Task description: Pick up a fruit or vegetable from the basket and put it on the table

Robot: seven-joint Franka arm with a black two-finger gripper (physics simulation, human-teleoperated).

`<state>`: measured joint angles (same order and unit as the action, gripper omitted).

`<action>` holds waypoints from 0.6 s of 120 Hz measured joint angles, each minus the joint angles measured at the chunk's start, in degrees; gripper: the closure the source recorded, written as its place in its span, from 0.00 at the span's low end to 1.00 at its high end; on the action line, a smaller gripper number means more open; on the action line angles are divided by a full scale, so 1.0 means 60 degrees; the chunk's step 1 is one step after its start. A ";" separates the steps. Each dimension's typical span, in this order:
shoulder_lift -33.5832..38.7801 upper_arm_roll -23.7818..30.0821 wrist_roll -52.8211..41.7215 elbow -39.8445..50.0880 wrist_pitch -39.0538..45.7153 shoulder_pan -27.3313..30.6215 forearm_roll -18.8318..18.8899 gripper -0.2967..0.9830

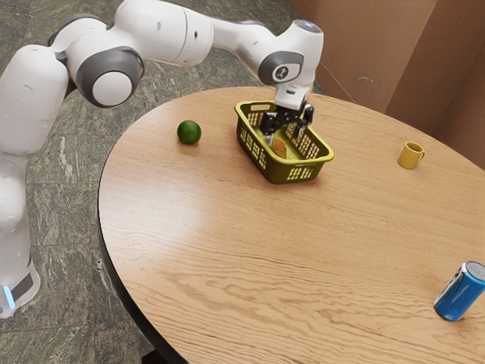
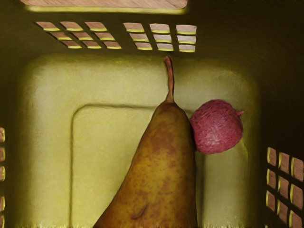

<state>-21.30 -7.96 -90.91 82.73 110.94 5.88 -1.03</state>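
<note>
My gripper (image 1: pixel 285 135) is over the yellow-green basket (image 1: pixel 274 171), pointing down with its fingers apart and their tips below the rim level. A brownish-yellow pear (image 1: pixel 279 148) lies in the basket just under the hand. In the wrist view the pear (image 2: pixel 161 161) is large, stem away from the lower edge, its wide end cut off there. A small pinkish-red round fruit (image 2: pixel 217 126) rests beside the pear's narrow end on the basket floor (image 2: pixel 104 142). Nothing is seen held between the fingers.
On the wooden table (image 1: pixel 227 250), a round green fruit (image 1: pixel 189 132) sits to the exterior view's left of the basket. A yellow mug (image 1: pixel 411 155) stands toward the exterior view's right, and a blue can (image 1: pixel 461 291) is at the lower right.
</note>
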 joint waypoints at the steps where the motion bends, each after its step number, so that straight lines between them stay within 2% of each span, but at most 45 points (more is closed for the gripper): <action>1: 0.0000 -0.0001 0.0003 -0.0002 0.0021 0.0000 -0.0005 0.24; 72: -0.0494 -0.0228 0.0159 -0.0118 0.1015 0.0245 -0.0548 0.24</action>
<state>-24.27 -9.33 -89.96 82.02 117.03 7.35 -4.32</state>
